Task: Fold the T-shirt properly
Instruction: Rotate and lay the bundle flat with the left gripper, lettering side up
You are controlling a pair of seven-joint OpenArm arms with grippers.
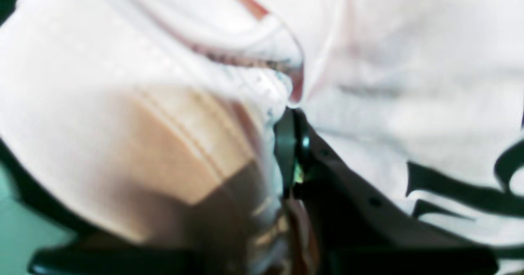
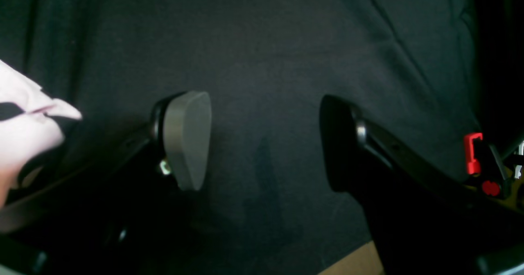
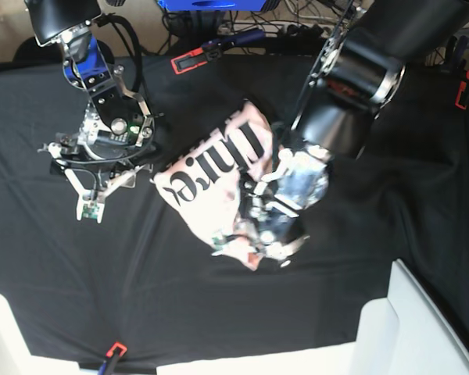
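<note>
My left gripper [image 3: 259, 234] is clamping a bunched fold of the T-shirt [image 3: 211, 183], its jaws nearly together with pale pink cloth pinched between them; in the left wrist view the fabric [image 1: 123, 103] is filling almost the whole frame, a stitched hem is curling over the gripper [image 1: 292, 115], and part of the black lettering [image 1: 458, 189] is showing at the right. The T-shirt is lying crumpled near the middle of the worktop [image 3: 391, 226], which is covered by a black cloth, with its lettered side facing up and its lower portion gathered under my left arm [image 3: 359, 78]. My right gripper [image 3: 90, 199] is standing open and holding nothing, near the far left part of the worktop and apart from the garment; in the right wrist view its grey pad [image 2: 186, 138] and the opposite dark finger [image 2: 339, 144] are spread wide over bare black cloth [image 2: 266, 41], and only one edge of the T-shirt [image 2: 28, 119] is entering at the left of that frame. A red clip [image 3: 116, 350] is sitting at the near edge of the worktop, and another red clip [image 3: 189, 59] is lying by the far edge.
</note>
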